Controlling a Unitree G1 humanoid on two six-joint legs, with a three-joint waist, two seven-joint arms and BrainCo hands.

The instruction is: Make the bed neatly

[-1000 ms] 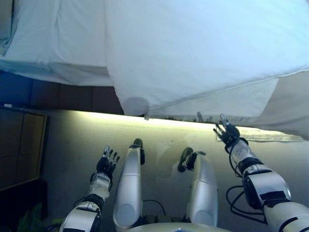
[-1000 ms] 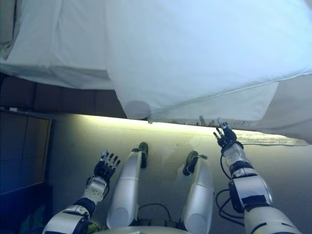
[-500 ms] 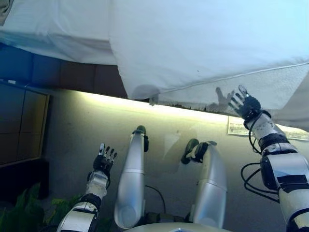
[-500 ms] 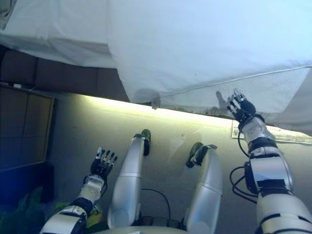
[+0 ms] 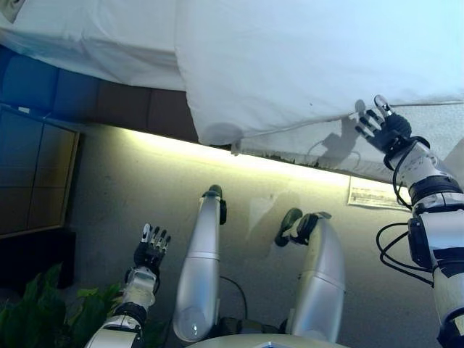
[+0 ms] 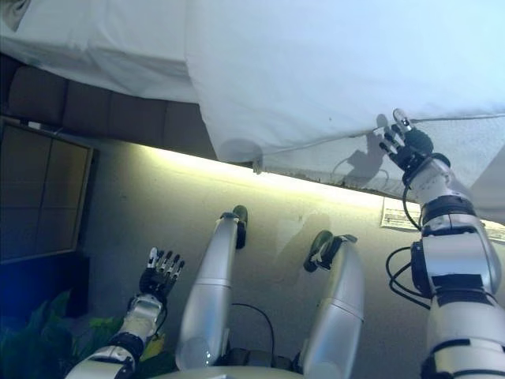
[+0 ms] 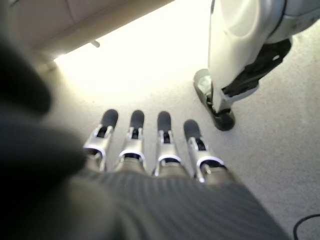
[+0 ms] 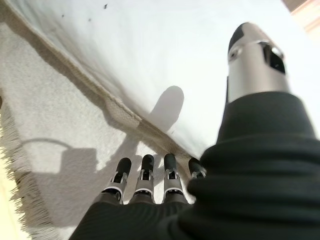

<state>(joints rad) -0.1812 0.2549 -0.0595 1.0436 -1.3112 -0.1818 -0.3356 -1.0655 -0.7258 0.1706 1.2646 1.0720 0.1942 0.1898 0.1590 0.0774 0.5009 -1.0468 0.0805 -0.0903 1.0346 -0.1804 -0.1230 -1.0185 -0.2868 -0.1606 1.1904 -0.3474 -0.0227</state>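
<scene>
A white duvet (image 5: 304,58) covers the bed and hangs over its near edge, with one corner (image 5: 217,134) drooping lowest. Beneath its hem shows a rougher white under-layer (image 8: 55,125) with a frayed lower border. My right hand (image 5: 388,130) is raised to the duvet's hem at the right, fingers straight and spread, fingertips (image 8: 145,165) at the seam; it holds nothing. My left hand (image 5: 148,250) hangs low over the floor at the lower left, fingers (image 7: 145,135) straight, far from the bedding.
A brown padded bed base (image 5: 109,105) shows under the sheet at the left. A dark cabinet (image 5: 32,177) stands at the far left with a green plant (image 5: 43,312) below it. A printed paper (image 5: 373,194) lies on the grey floor by the bed.
My right hand has moved level from near the bed edge to the duvet's hem. The camera has shifted, so the bed sits higher in view. My left hand has dropped lower.
</scene>
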